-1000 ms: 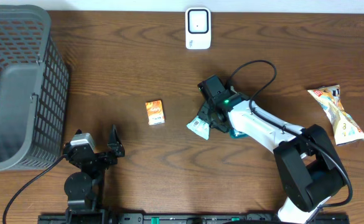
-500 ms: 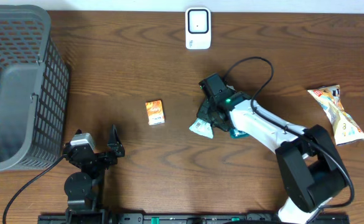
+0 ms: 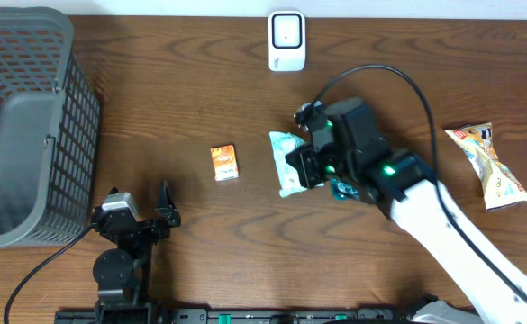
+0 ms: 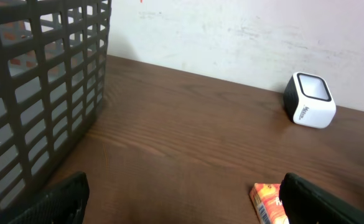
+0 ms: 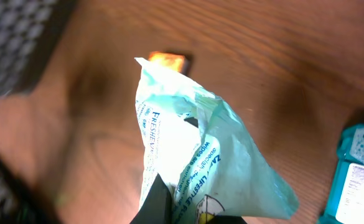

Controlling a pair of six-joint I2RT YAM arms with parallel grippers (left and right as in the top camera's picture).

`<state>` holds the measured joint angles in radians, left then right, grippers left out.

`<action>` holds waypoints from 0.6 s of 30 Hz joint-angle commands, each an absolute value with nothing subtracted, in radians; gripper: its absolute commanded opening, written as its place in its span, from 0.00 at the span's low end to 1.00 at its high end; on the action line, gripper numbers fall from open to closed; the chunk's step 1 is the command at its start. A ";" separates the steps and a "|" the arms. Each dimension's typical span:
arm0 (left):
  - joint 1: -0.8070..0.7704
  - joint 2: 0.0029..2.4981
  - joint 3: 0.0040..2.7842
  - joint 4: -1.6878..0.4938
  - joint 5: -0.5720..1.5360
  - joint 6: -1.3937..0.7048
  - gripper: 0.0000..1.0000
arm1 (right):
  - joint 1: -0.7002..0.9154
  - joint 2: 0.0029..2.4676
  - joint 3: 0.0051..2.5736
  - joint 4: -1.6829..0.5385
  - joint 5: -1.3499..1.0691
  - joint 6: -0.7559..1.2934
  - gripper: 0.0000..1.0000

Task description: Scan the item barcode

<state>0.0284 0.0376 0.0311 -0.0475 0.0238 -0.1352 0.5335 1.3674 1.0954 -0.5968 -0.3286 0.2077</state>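
Observation:
My right gripper [image 3: 304, 167] is shut on a pale mint wipes packet [image 3: 286, 160] and holds it up off the table near the middle. In the right wrist view the packet [image 5: 194, 143] hangs crumpled from my gripper [image 5: 188, 210], its printed side facing the camera. The white barcode scanner [image 3: 286, 40] stands at the table's far edge, well behind the packet, and also shows in the left wrist view [image 4: 310, 100]. My left gripper [image 3: 141, 218] rests open near the front left, with nothing between its fingers [image 4: 57, 202].
A small orange box [image 3: 224, 163] lies left of the packet and shows beside my left gripper's right finger [image 4: 267, 200]. A teal packet [image 3: 342, 189] lies under the right arm. A snack bag [image 3: 493, 166] lies far right. A grey basket [image 3: 29, 126] fills the left side.
My right gripper closed on the mint packet and lifted it off the table, rising toward the overhead camera. The left arm has not moved.

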 commanded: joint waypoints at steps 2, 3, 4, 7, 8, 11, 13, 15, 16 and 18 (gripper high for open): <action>0.031 0.037 0.004 -0.069 0.019 -0.144 0.98 | 0.530 1.235 1.098 -0.650 -0.407 0.050 0.01; 0.031 0.037 0.004 -0.069 0.019 -0.144 0.98 | 0.531 1.209 1.098 -0.668 -0.418 0.045 0.01; 0.031 0.037 0.004 -0.069 0.019 -0.144 0.98 | 0.531 1.179 1.098 -0.687 -0.439 0.033 0.01; 0.031 0.037 0.004 -0.069 0.019 -0.144 0.98 | 0.531 1.103 1.098 -0.715 -0.481 0.025 0.01; 0.031 0.037 0.004 -0.069 0.019 -0.144 0.98 | 0.531 1.080 1.098 -0.716 -0.481 0.030 0.01; 0.031 0.037 0.004 -0.069 0.019 -0.144 0.98 | 0.531 1.016 1.098 -0.723 -0.479 0.033 0.02; 0.031 0.037 0.004 -0.069 0.019 -0.144 0.98 | 0.531 0.985 1.098 -0.727 -0.480 0.033 0.02; 0.031 0.037 0.004 -0.069 0.019 -0.144 0.98 | 0.531 0.964 1.098 -0.730 -0.476 0.042 0.02; 0.031 0.037 0.004 -0.069 0.019 -0.144 0.98 | 0.531 0.957 1.098 -0.731 -0.467 0.060 0.02; 0.031 0.037 0.004 -0.069 0.019 -0.144 0.98 | 0.531 0.953 1.098 -0.738 -0.434 0.092 0.02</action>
<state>0.0284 0.0376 0.0311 -0.0475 0.0242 -0.1352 0.5335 0.9604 1.0954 -0.7345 -0.4541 0.0601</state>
